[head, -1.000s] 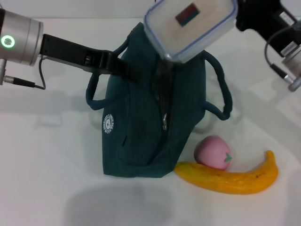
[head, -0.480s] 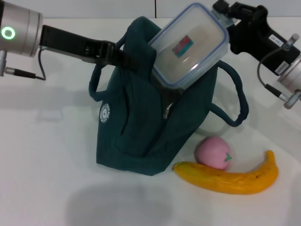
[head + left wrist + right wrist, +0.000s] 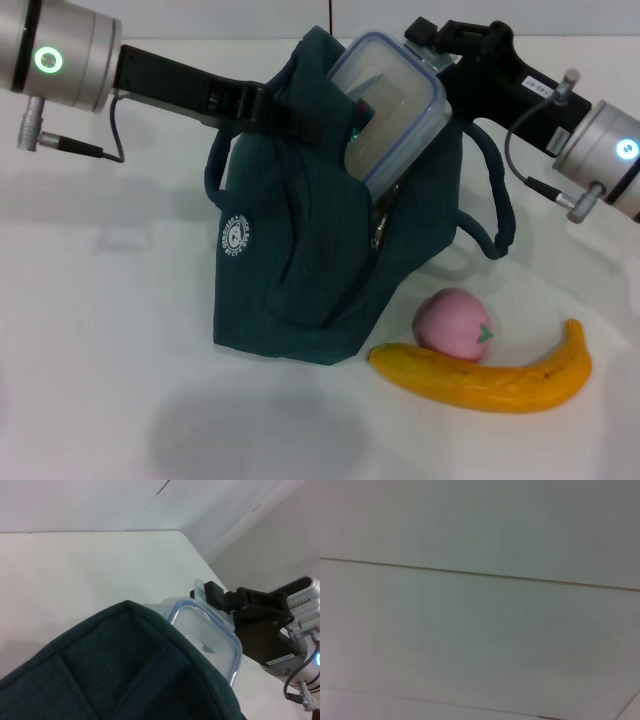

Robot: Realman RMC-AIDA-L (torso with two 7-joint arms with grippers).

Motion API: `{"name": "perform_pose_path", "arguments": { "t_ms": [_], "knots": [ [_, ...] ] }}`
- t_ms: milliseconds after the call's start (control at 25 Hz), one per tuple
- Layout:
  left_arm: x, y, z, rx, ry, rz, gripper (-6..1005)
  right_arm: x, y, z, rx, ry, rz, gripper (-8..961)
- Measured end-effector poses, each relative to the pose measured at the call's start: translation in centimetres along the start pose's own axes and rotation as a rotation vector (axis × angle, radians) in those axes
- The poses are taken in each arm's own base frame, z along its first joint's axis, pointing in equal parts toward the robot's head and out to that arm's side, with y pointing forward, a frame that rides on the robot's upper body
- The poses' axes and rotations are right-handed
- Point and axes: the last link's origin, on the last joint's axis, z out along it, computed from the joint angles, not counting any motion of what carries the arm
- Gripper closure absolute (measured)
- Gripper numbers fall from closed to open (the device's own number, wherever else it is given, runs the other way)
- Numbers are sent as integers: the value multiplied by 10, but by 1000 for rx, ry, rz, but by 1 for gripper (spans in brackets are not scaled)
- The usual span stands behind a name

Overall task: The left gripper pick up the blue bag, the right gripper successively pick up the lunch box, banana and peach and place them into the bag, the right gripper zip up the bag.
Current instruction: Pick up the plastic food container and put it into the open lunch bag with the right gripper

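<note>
L gripper (image 3: 290, 122), the black two-finger claw w/ silver green-lit wrist, is reaching in from the left and pinching the top edge of the dark teal fabric bag (image 3: 290, 260), holding it upright on the white table (image 3: 100, 350). Bag's white round logo is facing left-front, zip running down the front seam. Next over, the clear rectangular lunch box w/ blue-rimmed lid (image 3: 390, 115) is sitting tilted, lower end sinking into the bag's mouth, upper end sticking out. R gripper (image 3: 445, 62), the black claw w/ white label, is clamping the box's upper end from the right. Lower right, round pink peach (image 3: 455, 323) is resting on the table, touching the long yellow-orange banana (image 3: 485, 378) just in front of it.
</note>
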Motion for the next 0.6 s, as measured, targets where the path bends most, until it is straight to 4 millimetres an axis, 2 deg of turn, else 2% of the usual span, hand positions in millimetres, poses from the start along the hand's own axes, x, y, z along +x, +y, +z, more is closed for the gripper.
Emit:
{"name": "perform_pose_path", "arguments": {
  "t_ms": [280, 600],
  "knots": [
    [2, -1, -1, 10, 7, 17, 958, 10, -4, 15, 60, 65, -7, 816],
    [2, -4, -4, 24, 17, 24, 958, 15, -11, 18, 113, 101, -38, 813]
  ]
}}
